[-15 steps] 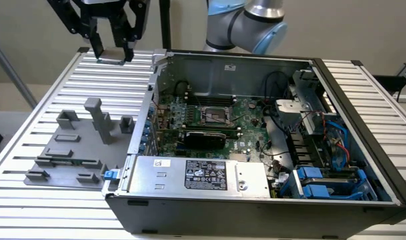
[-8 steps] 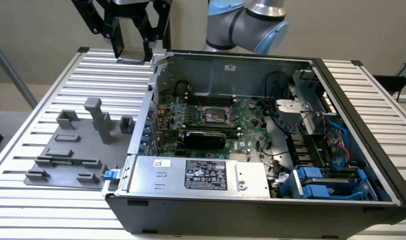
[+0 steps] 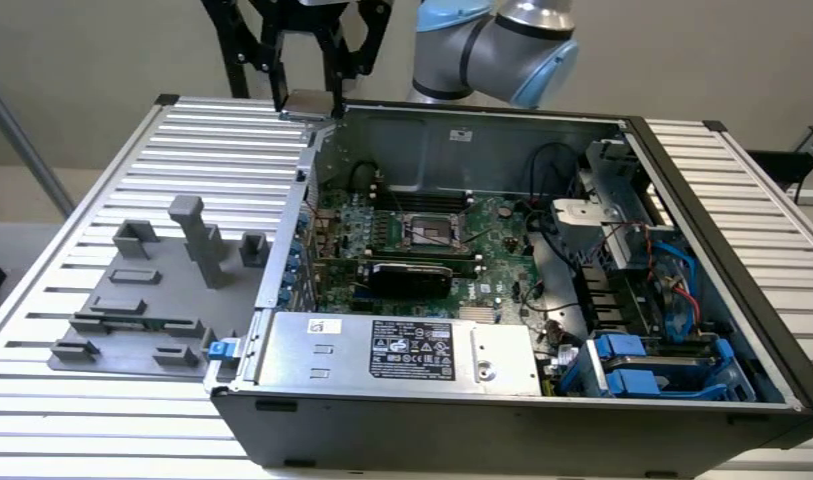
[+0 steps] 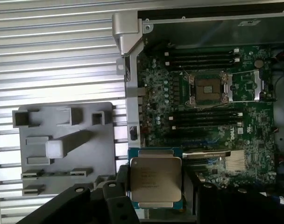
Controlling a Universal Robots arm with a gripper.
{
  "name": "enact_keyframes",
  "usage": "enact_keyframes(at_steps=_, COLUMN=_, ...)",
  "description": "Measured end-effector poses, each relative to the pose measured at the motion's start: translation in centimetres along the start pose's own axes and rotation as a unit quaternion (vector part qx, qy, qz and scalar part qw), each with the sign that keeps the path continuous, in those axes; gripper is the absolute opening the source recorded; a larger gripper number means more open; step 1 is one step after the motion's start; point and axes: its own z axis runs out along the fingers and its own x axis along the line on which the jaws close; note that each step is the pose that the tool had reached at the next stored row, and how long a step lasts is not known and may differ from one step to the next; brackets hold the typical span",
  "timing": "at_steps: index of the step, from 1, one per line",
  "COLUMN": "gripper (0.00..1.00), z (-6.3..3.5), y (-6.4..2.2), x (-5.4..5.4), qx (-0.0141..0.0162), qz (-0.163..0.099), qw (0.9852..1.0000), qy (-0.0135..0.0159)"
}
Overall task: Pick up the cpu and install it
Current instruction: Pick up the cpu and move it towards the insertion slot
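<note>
From where I stand, the gripper [image 3: 307, 88] hangs high over the far corner of the open computer case [image 3: 513, 425], on the exterior view's left, just where the case wall meets the slatted table [image 3: 59, 420]. Its black fingers [image 4: 115, 193] pinch the cpu [image 4: 155, 183] by two opposite edges, so the chip is in the air and well apart from the socket [image 4: 208, 87] on the motherboard [image 4: 244, 130].

The step in hand looks like the carry to the socket. To do it well, I'd say the chip must stay level and square to the socket frame, and the grip should stay on the edges alone, clear of the underside. The case wall beside it calls for a path that clears it, and any tilt would risk a crooked seat.

The cpu is a small flat square with a silvery-grey metal top, faint printed lettering across it, and a thin pale rim showing round the lid
</note>
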Motion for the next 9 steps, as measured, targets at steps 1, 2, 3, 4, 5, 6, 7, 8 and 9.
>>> enact_keyframes(at_steps=1, gripper=0.55, z=0.1, y=0.32, x=-0.4, qx=0.0, qz=0.0, qw=1.0, qy=0.0)
enact_keyframes(at_steps=2, gripper=0.55, z=0.23, y=0.65, x=-0.7, qx=0.0, qz=0.0, qw=1.0, qy=0.0)
enact_keyframes(at_steps=3, gripper=0.55, z=0.37, y=0.99, x=-1.0, qx=0.0, qz=0.0, qw=1.0, qy=0.0)
enact_keyframes(at_steps=4, gripper=0.55, z=0.51, y=1.34, x=-1.4, qx=0.0001, qz=0.0, qw=1.0, qy=0.0)
enact_keyframes(at_steps=5, gripper=0.55, z=0.68, y=1.7, x=-1.7, qx=0.0, qz=0.0, qw=1.0, qy=0.0)
enact_keyframes(at_steps=6, gripper=0.55, z=0.83, y=2.04, x=-2.1, qx=0.0, qz=0.0, qw=1.0, qy=0.0)
enact_keyframes(at_steps=7, gripper=0.55, z=1.0, y=2.38, x=-2.4, qx=0.0, qz=0.0, qw=1.0, qy=0.0)
enact_keyframes(at_steps=8, gripper=0.55, z=1.17, y=2.7, x=-2.8, qx=0.0, qz=0.0, qw=1.0, qy=0.0)
enact_keyframes(at_steps=9, gripper=0.55, z=1.33, y=3.0, x=-3.1, qx=0.0001, qz=0.0, qw=1.0, qy=0.0)
